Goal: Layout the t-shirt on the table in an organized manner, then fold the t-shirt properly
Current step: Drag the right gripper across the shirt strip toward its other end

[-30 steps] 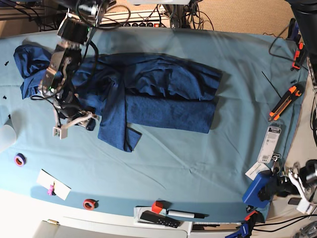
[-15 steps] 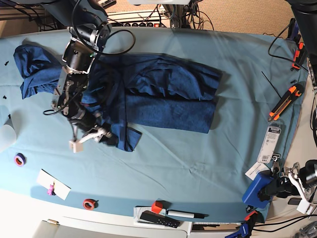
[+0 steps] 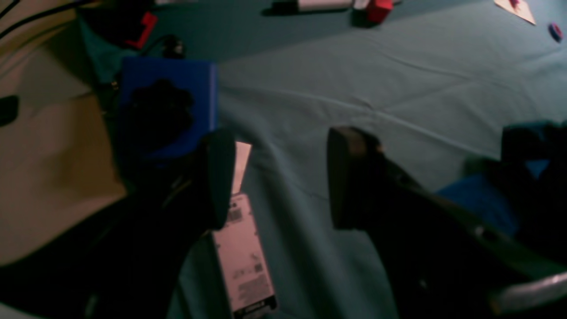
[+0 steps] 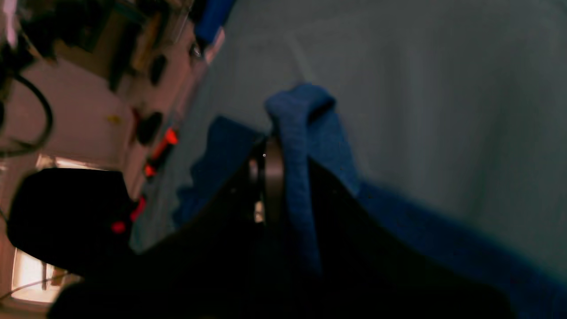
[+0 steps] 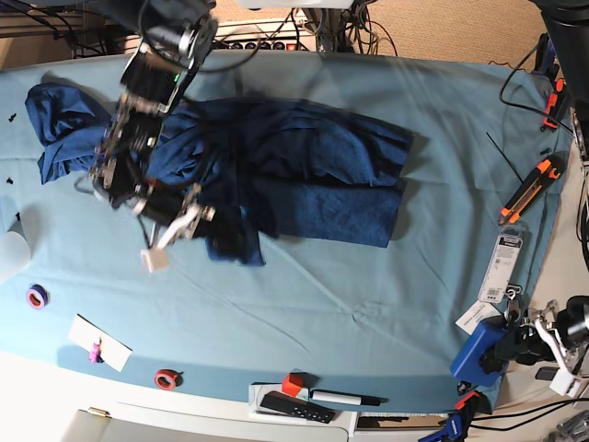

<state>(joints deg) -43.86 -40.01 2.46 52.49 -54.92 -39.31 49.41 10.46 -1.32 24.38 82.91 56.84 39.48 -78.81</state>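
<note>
I judge the t-shirt [image 5: 304, 175] soft, light and floppy, so my right gripper [image 4: 283, 177] pinches a bunched hem edge while the left gripper [image 3: 279, 177] hangs spread.

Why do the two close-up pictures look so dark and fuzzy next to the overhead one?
Base view: bright, even light, sharp; only the moving right arm smears slightly. Left wrist view: dim, bluish, with the open left gripper a soft dark blur near the lens. Right wrist view: darkest and out of focus; the right gripper, shut on the dark navy knit t-shirt, fills the foreground as shadow.
</note>
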